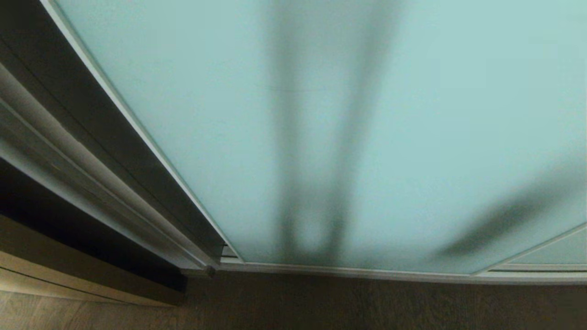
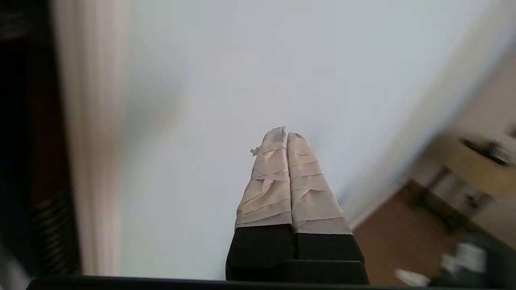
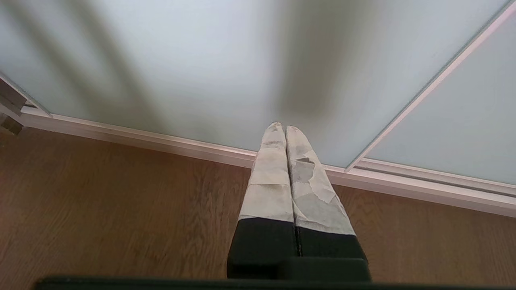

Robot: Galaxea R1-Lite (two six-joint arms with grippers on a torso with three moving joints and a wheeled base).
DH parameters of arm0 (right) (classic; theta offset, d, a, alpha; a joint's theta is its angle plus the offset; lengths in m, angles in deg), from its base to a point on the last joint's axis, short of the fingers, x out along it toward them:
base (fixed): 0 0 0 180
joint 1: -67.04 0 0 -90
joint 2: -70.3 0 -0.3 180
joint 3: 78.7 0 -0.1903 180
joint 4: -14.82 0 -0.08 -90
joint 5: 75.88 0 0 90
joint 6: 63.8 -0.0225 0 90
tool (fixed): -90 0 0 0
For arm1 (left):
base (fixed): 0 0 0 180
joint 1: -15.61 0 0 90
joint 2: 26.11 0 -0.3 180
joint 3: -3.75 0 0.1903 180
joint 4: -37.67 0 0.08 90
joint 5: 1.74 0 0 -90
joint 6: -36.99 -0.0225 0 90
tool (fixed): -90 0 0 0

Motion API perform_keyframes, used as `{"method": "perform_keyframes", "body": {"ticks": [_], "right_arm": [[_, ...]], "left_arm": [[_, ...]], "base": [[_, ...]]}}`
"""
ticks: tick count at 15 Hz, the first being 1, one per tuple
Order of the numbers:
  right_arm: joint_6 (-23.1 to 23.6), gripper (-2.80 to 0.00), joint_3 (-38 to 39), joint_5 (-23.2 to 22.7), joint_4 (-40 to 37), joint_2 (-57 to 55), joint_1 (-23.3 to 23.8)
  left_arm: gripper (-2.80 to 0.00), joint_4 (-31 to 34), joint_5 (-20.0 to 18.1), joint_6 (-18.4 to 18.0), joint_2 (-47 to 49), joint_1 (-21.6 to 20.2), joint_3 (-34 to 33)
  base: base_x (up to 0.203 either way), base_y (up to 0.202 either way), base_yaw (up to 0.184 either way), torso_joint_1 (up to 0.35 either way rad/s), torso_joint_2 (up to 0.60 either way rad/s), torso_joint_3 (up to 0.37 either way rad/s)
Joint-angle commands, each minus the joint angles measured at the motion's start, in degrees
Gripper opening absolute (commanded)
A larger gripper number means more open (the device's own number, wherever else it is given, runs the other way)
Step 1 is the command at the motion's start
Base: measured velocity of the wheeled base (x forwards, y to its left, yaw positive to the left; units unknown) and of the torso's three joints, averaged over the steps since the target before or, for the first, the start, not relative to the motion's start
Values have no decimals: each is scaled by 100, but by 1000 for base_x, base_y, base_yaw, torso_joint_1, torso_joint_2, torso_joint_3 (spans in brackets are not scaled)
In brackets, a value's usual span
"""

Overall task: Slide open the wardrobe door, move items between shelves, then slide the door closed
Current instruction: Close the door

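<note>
From the head camera, the tall frosted blue-green glass wardrobe door filled the view, shut down to its floor track. The left gripper (tape-wrapped, fingers pressed together, empty) pointed at pale glass. The right gripper hung likewise closed above the brown wooden floor.

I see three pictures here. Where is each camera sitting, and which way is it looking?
Head view: on the robot's head, looking down at the sliding wardrobe door and floor; no arm shows.
Left wrist view: behind the left hand, shut, facing the pale glass.
Right wrist view: behind the right hand, shut, aimed at the door's bottom frame.
Head and right wrist views share door and floor.
</note>
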Motion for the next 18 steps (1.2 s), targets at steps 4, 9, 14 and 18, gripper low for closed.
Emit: {"method": "perform_keyframes", "body": {"ticks": [4, 9, 14, 18], "right_arm": [[5, -280, 0, -3, 2, 10, -2], [5, -280, 0, -3, 2, 10, -2], [5, -280, 0, -3, 2, 10, -2], [5, -280, 0, -3, 2, 10, -2]], "left_arm": [[-280, 26, -433, 305, -90, -2, -160], [-280, -229, -548, 608, 342, 86, -219], [-280, -313, 145, 309, 630, 70, -42], [-280, -265, 626, -183, 709, 69, -110]], "base": [[0, 0, 0, 0, 0, 0], [0, 0, 0, 0, 0, 0], [0, 0, 0, 0, 0, 0], [0, 0, 0, 0, 0, 0]]}}
